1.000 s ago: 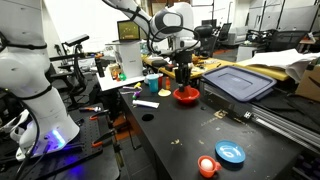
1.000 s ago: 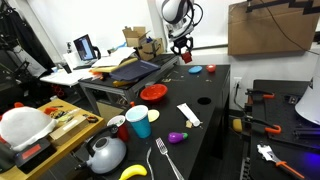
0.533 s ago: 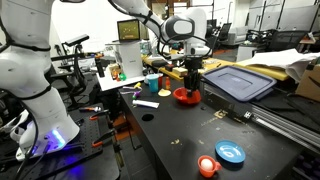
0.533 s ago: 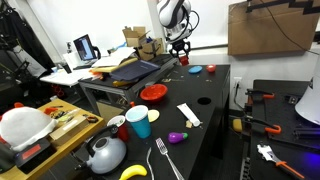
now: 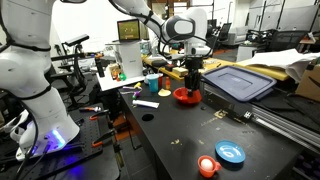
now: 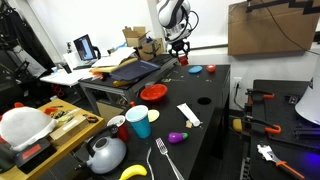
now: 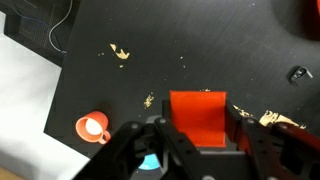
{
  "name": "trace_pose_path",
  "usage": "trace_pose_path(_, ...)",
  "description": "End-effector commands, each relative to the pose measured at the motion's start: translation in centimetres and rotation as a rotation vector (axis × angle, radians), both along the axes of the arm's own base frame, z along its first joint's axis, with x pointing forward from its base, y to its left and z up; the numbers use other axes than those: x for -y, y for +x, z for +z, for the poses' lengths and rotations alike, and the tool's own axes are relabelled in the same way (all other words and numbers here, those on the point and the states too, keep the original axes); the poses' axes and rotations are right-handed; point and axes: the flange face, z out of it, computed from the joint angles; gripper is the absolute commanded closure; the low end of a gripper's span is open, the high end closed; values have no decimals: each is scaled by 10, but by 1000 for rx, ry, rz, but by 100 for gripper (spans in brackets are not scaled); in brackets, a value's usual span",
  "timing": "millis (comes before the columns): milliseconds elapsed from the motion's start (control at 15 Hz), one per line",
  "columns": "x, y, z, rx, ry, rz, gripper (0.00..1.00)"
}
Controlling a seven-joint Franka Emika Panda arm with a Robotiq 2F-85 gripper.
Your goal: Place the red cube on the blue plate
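One arm: the Panda's gripper (image 5: 192, 78) hangs above the table, jaws pinched on the cube as the wrist view shows it; nothing else is in its grasp.
Table: a black top (image 5: 170, 140), with loose odds and ends toward its far end in an exterior view.
Lid: a grey-blue bin lid (image 5: 240, 80) lies at 3 o'clock of the gripper in an exterior view, off the line to the plate.
Bowl: a red bowl (image 5: 186, 96) sits just below the gripper in an exterior view; whether the gripper is truly over it or only lined up with it from this camera, I cannot tell.
Plate: the blue plate (image 5: 230, 153) is empty and lies at 5 o'clock of the gripper in one exterior view, at 4 o'clock (image 6: 212, 69) in the other. In the wrist view only a blue sliver shows, low between the gripper's parts, at 7 o'clock of the cube, probably its rim.
Cup: a small red-orange cup (image 5: 207, 166) with a white centre sits just beside the plate; in the wrist view it is at 9 o'clock (image 7: 92, 127) of the cube. It is the one thing close enough to be clipped on the way down.
Cube: the red cube (image 7: 203, 112) is off the table, held between the fingers (image 7: 245, 135); having square faces, it has no long axis to line up. Carry and lowering are not yet done, by my reading.
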Motion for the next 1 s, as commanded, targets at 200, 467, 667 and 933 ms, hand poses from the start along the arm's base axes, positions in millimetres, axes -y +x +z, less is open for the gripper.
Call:
trace_pose_path(200, 3, 13, -19, 1, -31, -29, 74)
trace_pose_path(467, 24, 33, -40, 35, -75, -132, 74)
trace_pose_path(667, 56, 49, -51, 46, -91, -248, 74)
trace_pose_path(933, 98, 66, -64, 68, -64, -432, 74)
